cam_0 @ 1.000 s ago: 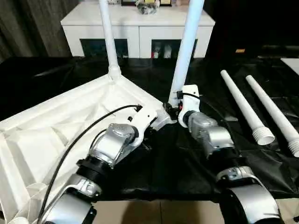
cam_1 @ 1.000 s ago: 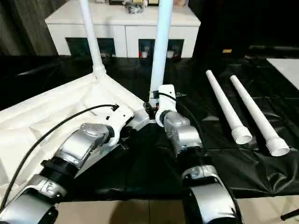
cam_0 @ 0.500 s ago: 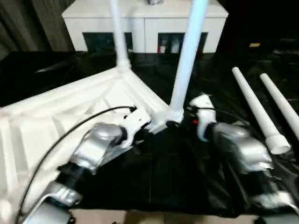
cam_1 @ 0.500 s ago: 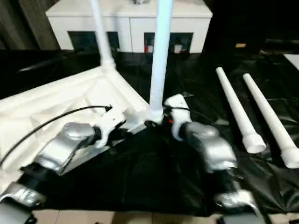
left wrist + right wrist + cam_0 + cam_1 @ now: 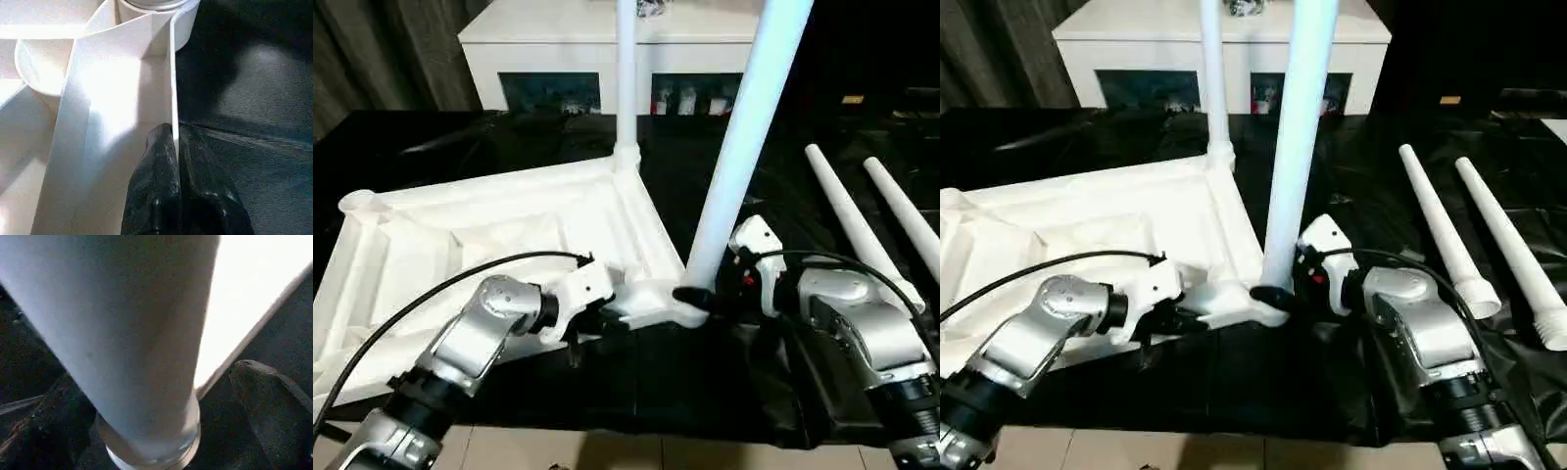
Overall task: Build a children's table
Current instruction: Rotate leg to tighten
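The children's table top [image 5: 489, 230] lies upside down on the black cover, ribbed underside up. Two white legs stand upright in its sockets, one at the far corner [image 5: 625, 88] and one at the near corner [image 5: 744, 157]. Two more legs [image 5: 847, 220] [image 5: 906, 211] lie loose to the right. My left gripper [image 5: 595, 319] is shut on the top's thin rim wall [image 5: 172, 98] beside the near corner. My right gripper [image 5: 697, 290] is open at the base of the near leg [image 5: 122, 333], with one finger [image 5: 44, 426] on each side of it.
A white cabinet with glass doors [image 5: 558, 59] stands behind the black-covered work table [image 5: 431, 147]. The table's front edge runs just below my arms, with pale floor [image 5: 607, 455] under it. Dark curtains hang at the back left.
My right gripper has opened wide at the near leg's base and its arm has moved to the leg's right. The whole view has shifted. The left gripper keeps its hold on the rim.
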Available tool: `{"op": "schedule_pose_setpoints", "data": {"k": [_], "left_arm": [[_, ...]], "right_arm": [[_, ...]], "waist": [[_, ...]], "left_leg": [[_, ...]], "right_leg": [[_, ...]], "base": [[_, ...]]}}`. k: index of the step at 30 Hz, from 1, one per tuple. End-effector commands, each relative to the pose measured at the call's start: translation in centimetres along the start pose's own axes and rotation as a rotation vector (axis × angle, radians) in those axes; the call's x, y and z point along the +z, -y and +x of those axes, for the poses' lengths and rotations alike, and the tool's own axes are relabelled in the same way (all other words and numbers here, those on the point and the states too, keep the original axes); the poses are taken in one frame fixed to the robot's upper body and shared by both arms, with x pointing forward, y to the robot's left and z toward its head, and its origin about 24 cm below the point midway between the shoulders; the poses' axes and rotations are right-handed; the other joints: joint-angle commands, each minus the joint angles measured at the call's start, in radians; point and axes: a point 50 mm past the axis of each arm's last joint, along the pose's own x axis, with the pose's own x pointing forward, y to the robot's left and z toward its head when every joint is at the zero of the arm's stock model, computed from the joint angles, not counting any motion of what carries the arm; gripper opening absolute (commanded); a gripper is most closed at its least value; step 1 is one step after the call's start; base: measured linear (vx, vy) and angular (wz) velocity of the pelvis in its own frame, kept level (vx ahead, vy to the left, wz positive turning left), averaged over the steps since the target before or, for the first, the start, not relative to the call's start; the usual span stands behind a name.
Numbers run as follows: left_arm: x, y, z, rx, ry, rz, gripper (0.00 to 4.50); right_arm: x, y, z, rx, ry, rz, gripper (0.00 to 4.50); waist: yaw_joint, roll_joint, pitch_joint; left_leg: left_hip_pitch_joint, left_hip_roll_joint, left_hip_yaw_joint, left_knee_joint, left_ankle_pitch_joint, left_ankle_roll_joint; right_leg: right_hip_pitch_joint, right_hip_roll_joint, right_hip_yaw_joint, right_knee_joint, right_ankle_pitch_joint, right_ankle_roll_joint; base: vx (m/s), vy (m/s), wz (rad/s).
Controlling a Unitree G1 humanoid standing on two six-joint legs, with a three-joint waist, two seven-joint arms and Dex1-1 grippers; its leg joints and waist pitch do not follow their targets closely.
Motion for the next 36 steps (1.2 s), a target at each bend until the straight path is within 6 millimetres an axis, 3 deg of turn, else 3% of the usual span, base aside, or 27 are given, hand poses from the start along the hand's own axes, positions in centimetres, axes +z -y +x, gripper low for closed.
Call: {"op": "schedule_pose_setpoints", "data": {"k": [1, 5, 14, 15, 19, 27, 36], "left_arm": [[1.0, 0.4, -0.1, -0.04, 0.049, 0.034, 0.0], [1.0, 0.3, -0.1, -0.037, 0.048, 0.034, 0.0], [1.0, 0.3, -0.1, -0.03, 0.049, 0.032, 0.0], [1.0, 0.2, -0.1, -0.028, 0.049, 0.032, 0.0], [1.0, 0.2, -0.1, -0.026, 0.048, 0.032, 0.0], [0.8, 0.2, -0.1, -0.029, 0.043, 0.029, 0.0], [0.5, 0.2, -0.1, -0.033, 0.03, 0.01, 0.0]], "right_arm": [[0.0, -0.4, 0.1, 0.029, -0.009, -0.031, 4.47], [-0.5, -0.4, 0.0, 0.044, -0.042, -0.049, 4.47], [-1.3, -0.1, 0.3, 0.034, -0.091, -0.074, 4.47], [-1.3, -0.1, 0.4, 0.029, -0.087, -0.069, 4.2], [-1.2, 0.0, 0.6, 0.028, -0.074, -0.058, 4.09], [-1.4, -0.4, 1.0, 0.053, -0.056, -0.036, 3.33], [-2.1, -0.6, 1.4, 0.037, -0.045, 0.009, 2.78]], "waist": [[0.002, -0.016, -0.063], [0.002, -0.016, -0.066], [0.001, -0.016, -0.064], [0.001, -0.016, -0.065], [0.001, -0.016, -0.066], [0.0, -0.014, -0.064], [-0.001, -0.012, -0.067]], "left_leg": [[0.006, 0.031, -0.004, -0.06, -0.173, 0.051], [0.003, 0.029, -0.004, -0.055, -0.138, 0.067], [0.005, 0.029, -0.005, -0.052, -0.172, 0.062], [0.005, 0.029, -0.005, -0.051, -0.171, 0.062], [0.004, 0.028, -0.005, -0.049, -0.162, 0.067], [0.004, 0.028, -0.007, -0.05, -0.193, 0.053], [0.004, 0.027, -0.007, -0.047, -0.173, 0.061]], "right_leg": [[0.053, -0.044, 0.041, -0.062, -0.178, -0.222], [0.056, -0.042, 0.039, -0.054, -0.125, -0.238], [0.054, -0.042, 0.039, -0.056, -0.169, -0.237], [0.054, -0.042, 0.039, -0.055, -0.165, -0.237], [0.055, -0.041, 0.039, -0.053, -0.147, -0.242], [0.053, -0.041, 0.039, -0.055, -0.189, -0.233], [0.054, -0.04, 0.038, -0.05, -0.146, -0.245]], "base": [[0.0, 0.0, 0.0], [0.0, 0.0, 0.0], [0.0, 0.0, 0.0], [0.0, 0.0, 0.0], [0.0, 0.0, 0.0], [0.0, 0.0, 0.0], [0.0, 0.0, 0.0]]}}
